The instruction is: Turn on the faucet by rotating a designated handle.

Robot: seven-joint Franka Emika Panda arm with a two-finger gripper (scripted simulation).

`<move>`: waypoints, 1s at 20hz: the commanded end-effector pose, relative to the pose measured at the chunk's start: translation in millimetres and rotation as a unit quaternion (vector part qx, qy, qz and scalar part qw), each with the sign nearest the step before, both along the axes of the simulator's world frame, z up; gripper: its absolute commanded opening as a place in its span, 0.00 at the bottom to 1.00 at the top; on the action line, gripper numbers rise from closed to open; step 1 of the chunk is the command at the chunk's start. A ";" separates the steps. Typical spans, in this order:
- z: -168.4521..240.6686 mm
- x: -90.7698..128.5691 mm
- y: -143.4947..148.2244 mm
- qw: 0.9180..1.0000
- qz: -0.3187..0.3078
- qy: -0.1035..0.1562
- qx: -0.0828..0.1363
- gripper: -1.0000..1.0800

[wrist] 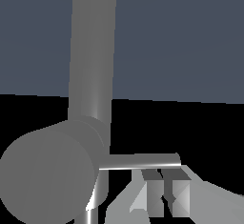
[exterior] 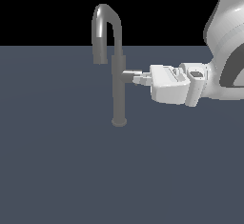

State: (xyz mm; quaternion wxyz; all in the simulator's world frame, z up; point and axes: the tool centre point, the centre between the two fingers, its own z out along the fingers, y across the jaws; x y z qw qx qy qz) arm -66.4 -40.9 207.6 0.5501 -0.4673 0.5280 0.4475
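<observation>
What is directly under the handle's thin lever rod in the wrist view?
The tool's fingertips sit just beneath the lever rod, close together. Whether they touch the rod cannot be told; the handle stub hides the rod's root.

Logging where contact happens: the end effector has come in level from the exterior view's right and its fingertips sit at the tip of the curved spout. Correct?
Not quite. The end effector does come in level from the exterior view's right, but its fingertips sit at the handle, the short stub on the faucet column, not at the spout tip, which hangs apart on the column's far side. The exterior view shows this.
</observation>
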 end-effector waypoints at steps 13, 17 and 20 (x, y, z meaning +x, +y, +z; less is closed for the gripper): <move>-51.8 7.1 -0.8 1.000 -0.001 0.019 0.001 0.00; -32.0 19.0 -3.1 1.000 0.002 -0.002 0.002 0.00; -44.1 23.9 -3.7 1.000 0.001 0.005 0.002 0.00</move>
